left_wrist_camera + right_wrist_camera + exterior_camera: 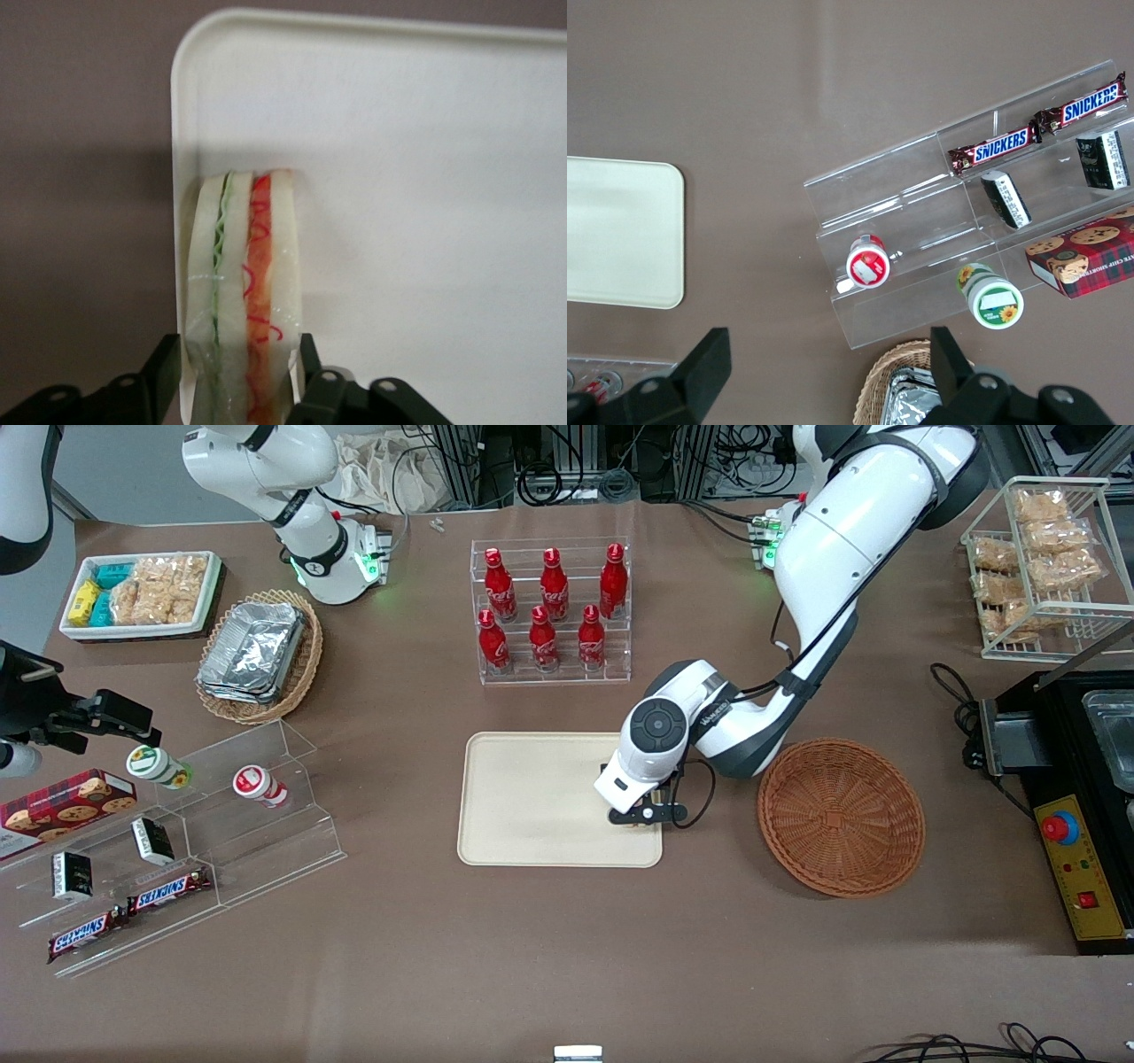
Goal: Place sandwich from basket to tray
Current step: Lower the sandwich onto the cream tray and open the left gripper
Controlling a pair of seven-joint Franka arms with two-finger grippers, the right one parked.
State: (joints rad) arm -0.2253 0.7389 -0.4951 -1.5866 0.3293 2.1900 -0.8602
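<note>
While the pincer (644, 815) hangs low over the tray (532, 797), at the tray's corner nearest the basket (840, 815) and the front camera, its two fingers (164, 372) are letting go of the sandwich (244, 292) at its bread faces, one finger on each side. The sandwich stands on edge between them, filling layers showing, and its long axis runs straight out from the pincer along the tray's short rim, so close to that rim that part of the wedge seems to sit on or over it. That is what matters now: judged from here, the release will leave the sandwich at the very border of the tray, as the fingers are already parting.

Seen from the front, the arm's wrist covers the sandwich almost wholly, though that view does show the basket bare, lying beside the tray toward the working arm's end of the counter. Only the wrist view shows the release and the rim. Whether the wedge rests on the tray cannot be told.
</note>
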